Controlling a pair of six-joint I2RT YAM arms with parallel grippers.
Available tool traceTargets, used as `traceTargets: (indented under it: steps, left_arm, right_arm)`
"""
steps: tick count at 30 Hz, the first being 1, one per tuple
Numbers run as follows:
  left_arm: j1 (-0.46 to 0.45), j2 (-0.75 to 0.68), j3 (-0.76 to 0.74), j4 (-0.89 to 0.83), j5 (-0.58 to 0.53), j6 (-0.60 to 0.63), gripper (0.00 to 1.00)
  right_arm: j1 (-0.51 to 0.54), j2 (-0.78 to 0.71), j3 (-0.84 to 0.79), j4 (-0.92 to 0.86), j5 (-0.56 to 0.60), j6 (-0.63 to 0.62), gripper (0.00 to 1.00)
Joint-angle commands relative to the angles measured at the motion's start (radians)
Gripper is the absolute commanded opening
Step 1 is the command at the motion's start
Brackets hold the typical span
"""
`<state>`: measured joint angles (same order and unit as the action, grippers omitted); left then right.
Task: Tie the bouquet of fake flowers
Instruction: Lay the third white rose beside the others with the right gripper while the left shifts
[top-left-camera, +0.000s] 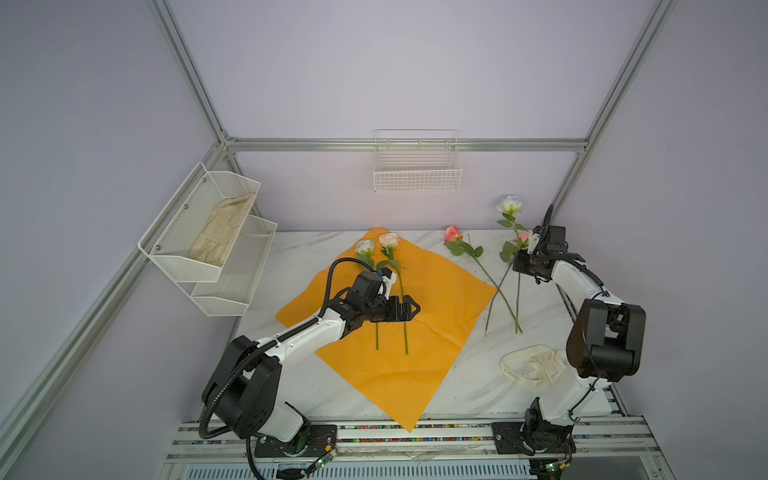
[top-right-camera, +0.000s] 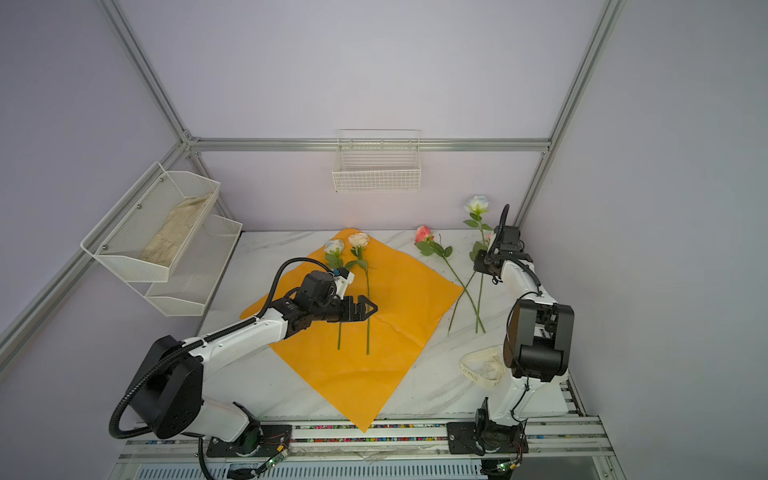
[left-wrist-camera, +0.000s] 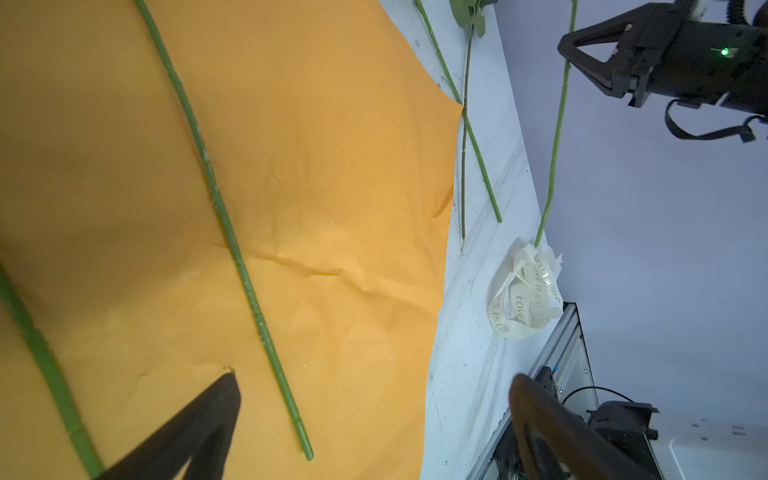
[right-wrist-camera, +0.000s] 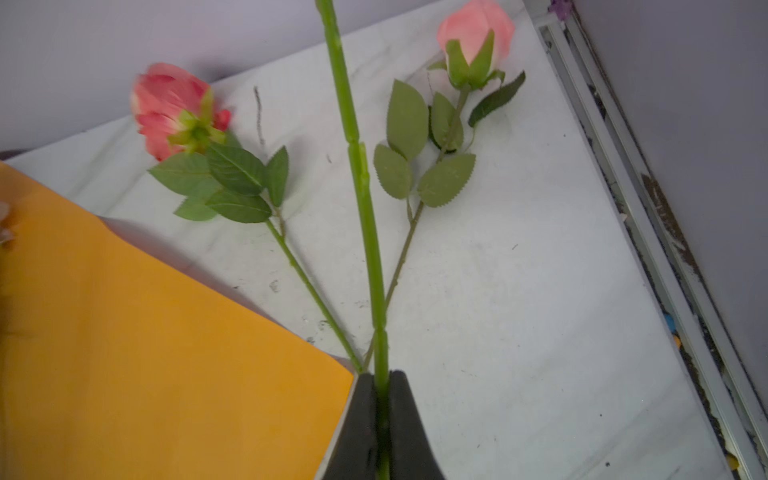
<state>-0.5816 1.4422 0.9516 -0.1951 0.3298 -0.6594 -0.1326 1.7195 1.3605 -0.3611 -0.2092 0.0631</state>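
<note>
Judging by the layout, the bouquet (top-left-camera: 389, 240) is not yet gathered: two roses (top-left-camera: 365, 247) are laid on the paper (top-left-camera: 436, 291), two pink roses (right-wrist-camera: 174, 108) are seen on the worktop (top-left-camera: 469, 386) beside it, and a white rose (top-left-camera: 509, 204) is held up by its stem (right-wrist-camera: 365, 208) in the right tool (right-wrist-camera: 382, 376), closed tight on it. The left tool (top-left-camera: 415, 308) is spread wide, empty, above the paper. Stems are judged light, thin and springy; bare mid-stem should be taken, blooms and leaves being soft and easily crushed.
</note>
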Motion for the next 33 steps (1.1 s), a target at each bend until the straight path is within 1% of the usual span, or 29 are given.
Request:
traceTargets:
  steps: [1,2,4,6,7,10,12,14,16,18,21,24,26,28,29,31,33]
  left_arm:
    - [0.013,-0.129,-0.015,-0.025,-0.15,0.022,1.0]
    - [0.02,-0.156,-0.024,-0.055,-0.201,0.01,1.0]
    - [0.032,-0.226,-0.046,-0.133,-0.341,-0.028,1.0]
    - [0.047,-0.294,-0.073,-0.215,-0.498,-0.077,1.0]
    - [0.071,-0.331,-0.088,-0.251,-0.535,-0.1,0.99]
    - [0.169,-0.428,-0.145,-0.282,-0.509,-0.111,1.0]
    - [0.222,-0.478,-0.18,-0.284,-0.48,-0.115,1.0]
    - [0.252,-0.515,-0.199,-0.293,-0.458,-0.116,1.0]
    - [0.259,-0.541,-0.208,-0.311,-0.454,-0.115,1.0]
    - [0.261,-0.557,-0.215,-0.325,-0.454,-0.118,1.0]
    - [0.261,-0.575,-0.23,-0.342,-0.451,-0.123,1.0]
    - [0.262,-0.593,-0.243,-0.351,-0.456,-0.124,1.0]
    - [0.264,-0.599,-0.249,-0.348,-0.457,-0.127,0.99]
    - [0.266,-0.598,-0.251,-0.342,-0.457,-0.126,1.0]
    - [0.266,-0.594,-0.25,-0.34,-0.456,-0.125,1.0]
    - [0.266,-0.585,-0.246,-0.333,-0.447,-0.119,1.0]
    - [0.266,-0.571,-0.242,-0.326,-0.432,-0.112,1.0]
  right_arm:
    - [0.039,-0.051,-0.034,0.022,-0.204,0.108,0.0]
    - [0.057,-0.058,-0.039,0.026,-0.21,0.141,0.0]
    - [0.12,-0.074,-0.06,0.04,-0.216,0.209,0.0]
    - [0.209,-0.081,-0.087,0.077,-0.214,0.273,0.0]
    - [0.269,-0.078,-0.099,0.1,-0.205,0.319,0.0]
    - [0.428,-0.034,-0.117,0.234,-0.187,0.463,0.0]
    - [0.518,0.018,-0.094,0.304,-0.156,0.532,0.0]
    - [0.601,0.089,-0.036,0.328,-0.119,0.56,0.0]
    - [0.672,0.175,0.041,0.327,-0.086,0.568,0.0]
    - [0.716,0.256,0.124,0.28,-0.036,0.586,0.0]
    - [0.761,0.338,0.177,0.285,0.004,0.629,0.0]
    - [0.785,0.381,0.174,0.34,0.016,0.676,0.0]
    - [0.799,0.415,0.193,0.354,0.009,0.677,0.0]
    - [0.81,0.461,0.227,0.327,-0.018,0.662,0.0]
    - [0.814,0.475,0.236,0.311,-0.013,0.655,0.01]
    - [0.817,0.489,0.236,0.283,0.0,0.645,0.05]
    - [0.817,0.477,0.215,0.297,-0.014,0.642,0.11]
